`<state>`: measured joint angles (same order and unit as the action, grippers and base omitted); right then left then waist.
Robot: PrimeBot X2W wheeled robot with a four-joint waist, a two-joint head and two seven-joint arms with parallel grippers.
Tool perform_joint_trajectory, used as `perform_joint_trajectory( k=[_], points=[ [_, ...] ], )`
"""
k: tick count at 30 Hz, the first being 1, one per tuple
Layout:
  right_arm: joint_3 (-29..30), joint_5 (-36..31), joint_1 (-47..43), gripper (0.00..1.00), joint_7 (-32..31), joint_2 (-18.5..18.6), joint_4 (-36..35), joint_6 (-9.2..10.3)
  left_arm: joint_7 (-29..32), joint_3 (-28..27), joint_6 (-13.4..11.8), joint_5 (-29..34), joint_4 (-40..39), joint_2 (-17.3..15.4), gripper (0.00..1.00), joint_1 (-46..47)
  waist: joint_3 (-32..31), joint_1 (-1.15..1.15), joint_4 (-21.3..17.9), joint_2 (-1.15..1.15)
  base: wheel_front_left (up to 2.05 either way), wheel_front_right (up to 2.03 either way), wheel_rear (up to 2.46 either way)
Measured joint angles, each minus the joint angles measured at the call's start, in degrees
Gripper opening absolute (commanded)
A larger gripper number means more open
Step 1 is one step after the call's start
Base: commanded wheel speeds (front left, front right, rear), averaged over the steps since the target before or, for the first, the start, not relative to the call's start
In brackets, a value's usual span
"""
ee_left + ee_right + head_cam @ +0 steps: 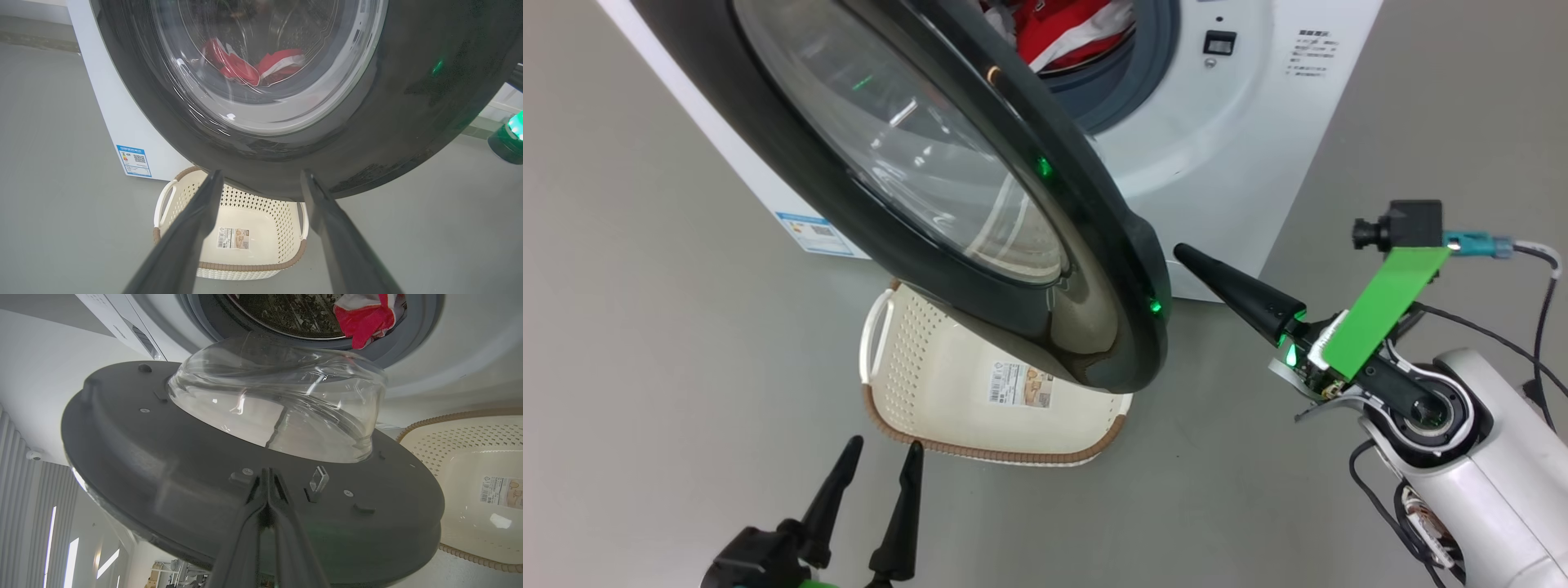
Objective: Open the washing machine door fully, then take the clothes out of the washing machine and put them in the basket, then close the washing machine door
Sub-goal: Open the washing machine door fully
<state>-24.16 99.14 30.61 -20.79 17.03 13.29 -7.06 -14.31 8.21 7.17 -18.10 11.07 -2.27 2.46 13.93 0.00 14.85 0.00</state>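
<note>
Glossy black door, perforated cream basket — left jaws parted, right jaws clenched

The big round door stands partly open across the top and middle. Behind it, upper right, the white washer has red clothes inside. The cream basket sits on the floor under the door. Lower left, the left gripper has its fingers spread apart. Right of middle, the right gripper is pinched together, its tip just beside the door's edge.
</note>
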Motion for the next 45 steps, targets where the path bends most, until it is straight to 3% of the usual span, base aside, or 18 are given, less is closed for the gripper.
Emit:
perform_joint_trajectory(
  k=[17,37,45],
  points=[
    [1.53,-3.96,0.15,0.00,-7.54,-3.53,4.10,0.01,0.00,2.11,0.00,-1.08,1.26,0.01,1.00,0.35,-1.33,0.00,4.45,0.00,0.00,0.00,0.00],
    [0.32,-7.02,-6.38,0.00,-9.85,-9.44,2.76,0.01,0.00,1.94,-0.09,-1.05,1.63,0.00,1.00,-1.89,-6.59,0.00,13.37,0.00,0.00,0.00,0.00],
    [-1.82,-7.46,-6.38,0.00,-10.83,-11.47,2.70,0.01,0.00,0.36,-0.94,-1.04,0.33,-0.01,1.00,-2.87,-7.42,0.00,14.83,0.00,0.00,0.00,0.00]
  ],
)
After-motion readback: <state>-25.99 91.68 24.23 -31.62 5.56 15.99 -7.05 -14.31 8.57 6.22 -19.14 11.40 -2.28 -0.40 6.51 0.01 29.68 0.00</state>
